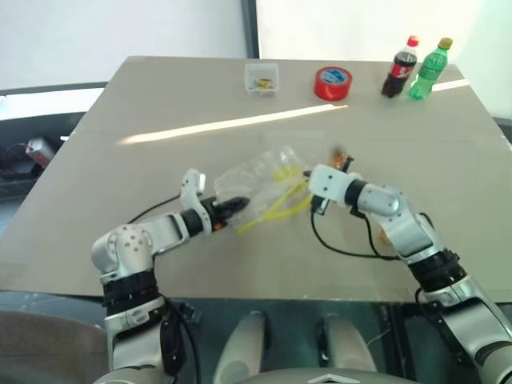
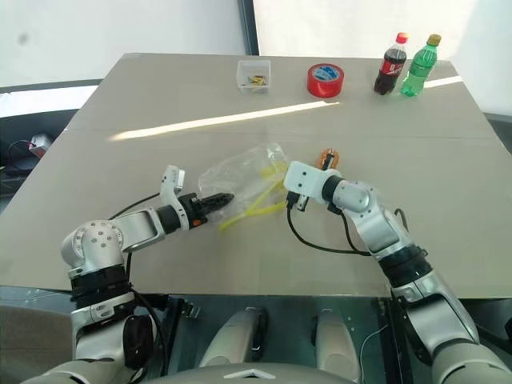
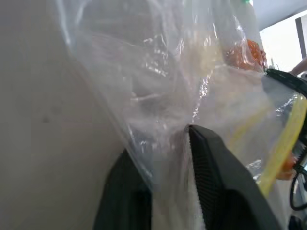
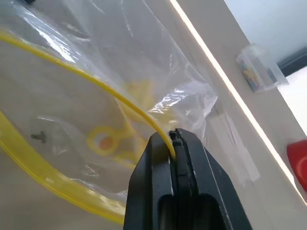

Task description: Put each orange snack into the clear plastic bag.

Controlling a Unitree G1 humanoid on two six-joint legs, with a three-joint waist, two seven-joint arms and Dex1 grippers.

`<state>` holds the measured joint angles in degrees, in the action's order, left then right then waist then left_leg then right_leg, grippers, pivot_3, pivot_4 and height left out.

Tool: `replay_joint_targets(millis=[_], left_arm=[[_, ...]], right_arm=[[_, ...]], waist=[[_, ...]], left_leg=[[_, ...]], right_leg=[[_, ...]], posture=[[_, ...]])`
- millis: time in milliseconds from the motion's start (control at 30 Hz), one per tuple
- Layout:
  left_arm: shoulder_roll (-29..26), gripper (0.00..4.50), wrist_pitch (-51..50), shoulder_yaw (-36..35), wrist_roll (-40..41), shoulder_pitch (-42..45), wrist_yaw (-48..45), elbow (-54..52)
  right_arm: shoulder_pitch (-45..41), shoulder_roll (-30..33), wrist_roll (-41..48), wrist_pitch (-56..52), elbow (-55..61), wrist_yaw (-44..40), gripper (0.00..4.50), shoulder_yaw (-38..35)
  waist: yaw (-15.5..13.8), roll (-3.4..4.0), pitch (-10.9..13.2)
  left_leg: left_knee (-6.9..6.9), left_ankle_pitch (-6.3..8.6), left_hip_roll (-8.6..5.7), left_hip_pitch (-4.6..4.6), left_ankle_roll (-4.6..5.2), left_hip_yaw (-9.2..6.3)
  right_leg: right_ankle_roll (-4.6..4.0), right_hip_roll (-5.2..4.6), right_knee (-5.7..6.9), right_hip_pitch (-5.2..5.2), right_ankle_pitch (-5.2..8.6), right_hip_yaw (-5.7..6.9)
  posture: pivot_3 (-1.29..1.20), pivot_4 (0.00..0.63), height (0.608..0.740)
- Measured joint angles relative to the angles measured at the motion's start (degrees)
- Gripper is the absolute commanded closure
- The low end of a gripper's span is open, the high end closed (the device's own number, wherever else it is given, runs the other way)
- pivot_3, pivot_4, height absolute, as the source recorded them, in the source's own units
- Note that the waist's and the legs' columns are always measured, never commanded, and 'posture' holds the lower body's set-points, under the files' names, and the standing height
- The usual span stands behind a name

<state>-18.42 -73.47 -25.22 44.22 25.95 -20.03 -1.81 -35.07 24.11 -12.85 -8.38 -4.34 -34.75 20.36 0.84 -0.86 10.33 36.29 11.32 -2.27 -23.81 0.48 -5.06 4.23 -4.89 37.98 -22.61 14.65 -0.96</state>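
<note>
Holding clear plastic bag (image 2: pixel 244 180), nothing visibly inside: right gripper (image 4: pixel 173 143) clamps yellow rim; left gripper (image 3: pixel 165 153) is opening around film.

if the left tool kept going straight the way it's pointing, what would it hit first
Probably more of the clear plastic bag, since the left tool already has its film between its fingers. Beyond it, roughly in line, sits the right tool, though depth is unclear.

The beige table (image 1: pixel 160 104) carries a clear box (image 1: pixel 262 80), red tape roll (image 1: pixel 333 83) and two bottles (image 1: pixel 418 69) toward 12–1 o'clock; an orange snack (image 2: pixel 329 158) lies near centre.
</note>
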Motion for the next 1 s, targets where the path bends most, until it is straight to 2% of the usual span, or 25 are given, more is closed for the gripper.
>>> replay_joint_targets(millis=[33,133,267,367,433,533,733,1000], left_arm=[[-0.8,1.34,2.7,1.6,-1.3,0.0,-0.6,0.0],[-3.5,1.34,9.5,6.8,-5.5,-0.3,-2.4,-0.7],[-6.8,1.34,25.0,14.7,-15.7,-0.7,-3.7,-2.2],[-12.9,1.34,40.2,22.7,-27.6,-2.0,-5.6,-3.8],[-14.1,1.34,46.6,25.6,-32.0,-1.4,-6.5,-7.5],[-14.7,1.34,51.8,28.1,-36.0,0.1,-7.1,-11.2],[-22.3,1.34,63.5,35.0,-47.6,-2.0,-11.7,-14.8],[-23.5,1.34,67.3,37.0,-53.6,-6.0,-13.9,-14.5]], right_arm=[[-0.8,-0.2,0.0,-0.9,0.0,-0.1,4.50,-0.4],[-2.4,-1.0,0.0,-2.1,0.0,-0.1,4.50,-0.8],[-5.0,-2.1,-0.1,-5.9,-0.7,-0.1,4.50,-1.1],[-7.3,-2.8,-0.5,-9.0,-2.7,0.1,4.50,-1.2],[-9.1,-3.2,-1.1,-9.6,-4.7,0.3,4.50,-1.1],[-10.9,-4.4,-1.5,-9.8,-5.8,0.4,4.50,-1.0],[-11.7,-4.7,-2.0,-9.7,-8.7,0.3,4.50,-1.0],[-11.7,-4.7,-2.4,-9.1,-9.3,-0.1,4.50,-0.9]], waist=[[0.0,0.00,0.0],[0.0,0.00,0.0],[0.0,0.01,0.0],[0.0,0.01,0.0],[-0.1,0.01,0.0],[-0.1,0.01,0.0],[0.3,0.05,0.0],[0.3,0.05,0.1]], left_leg=[[-0.01,0.00,-0.01,0.00,0.00,0.00],[-0.04,0.00,-0.02,0.00,0.00,0.03],[-0.11,0.01,-0.02,-0.01,0.00,0.05],[-0.25,0.01,-0.03,-0.03,0.00,0.13],[-0.29,0.01,0.00,-0.06,0.01,0.12],[-0.30,0.02,-0.03,-0.07,0.02,0.13],[-0.53,0.11,-0.05,-0.02,0.19,0.25],[-0.53,0.15,-0.03,-0.08,0.27,0.28]], right_leg=[[0.00,0.00,0.00,0.00,0.00,0.00],[0.00,0.00,-0.02,-0.02,0.00,-0.02],[-0.02,-0.01,-0.03,-0.07,-0.01,-0.04],[-0.05,-0.02,-0.05,-0.19,-0.02,-0.13],[-0.05,-0.05,-0.09,-0.21,-0.02,-0.13],[-0.04,-0.06,-0.10,-0.21,-0.02,-0.13],[-0.05,-0.01,-0.10,-0.34,-0.02,-0.22],[-0.04,0.03,-0.03,-0.44,-0.02,-0.24]], posture=[[0.00,0.150,0.740],[0.00,0.150,0.740],[0.00,0.150,0.740],[0.00,0.150,0.740],[0.00,0.150,0.740],[0.00,0.150,0.740],[0.00,0.150,0.740],[0.00,0.150,0.740]])
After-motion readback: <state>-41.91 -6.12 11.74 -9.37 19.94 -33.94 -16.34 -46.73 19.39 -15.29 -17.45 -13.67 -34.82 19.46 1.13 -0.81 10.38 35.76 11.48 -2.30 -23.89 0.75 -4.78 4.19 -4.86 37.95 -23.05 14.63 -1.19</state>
